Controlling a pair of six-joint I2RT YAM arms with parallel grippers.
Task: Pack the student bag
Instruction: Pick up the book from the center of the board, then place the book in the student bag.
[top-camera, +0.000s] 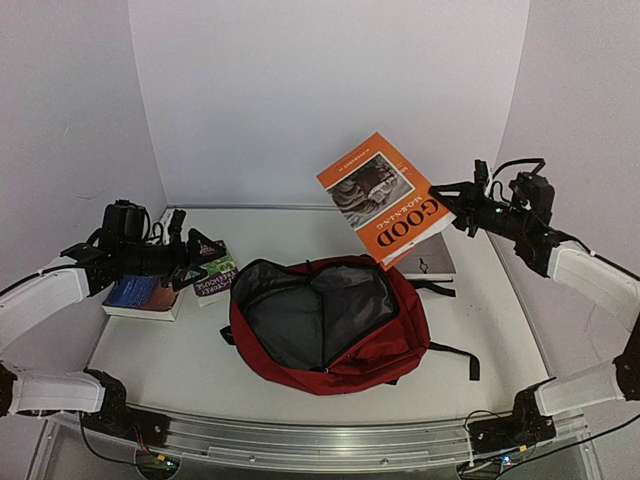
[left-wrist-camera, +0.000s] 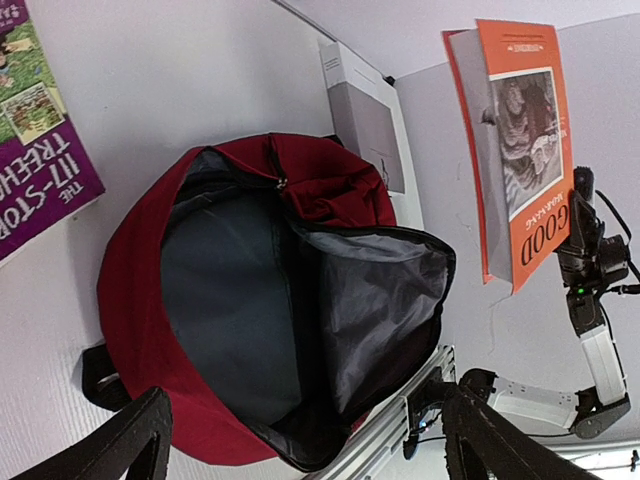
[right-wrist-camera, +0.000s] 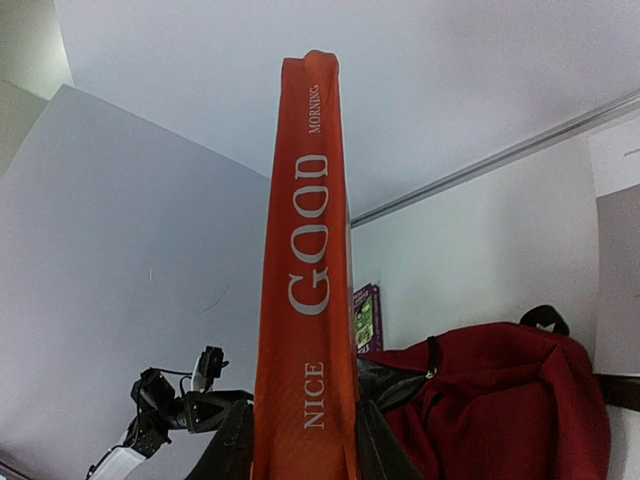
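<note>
Overhead view: the student bag lies mid-worktop toward the near edge, its mouth gaping upward. The right gripper, near the far right corner, clamps an orange book held aslant over the bag's far rim, so the opening lies below and left of it. The left gripper hovers at the left edge. Left wrist view: its fingers are spread wide and empty, with the bag between them. Right wrist view: fingers pinch the book's spine, with the bag beneath.

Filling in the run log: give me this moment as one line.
right tool: shut on orange book, held aloft | left tool: open, empty | student bag: unzipped, nothing visible inside
</note>
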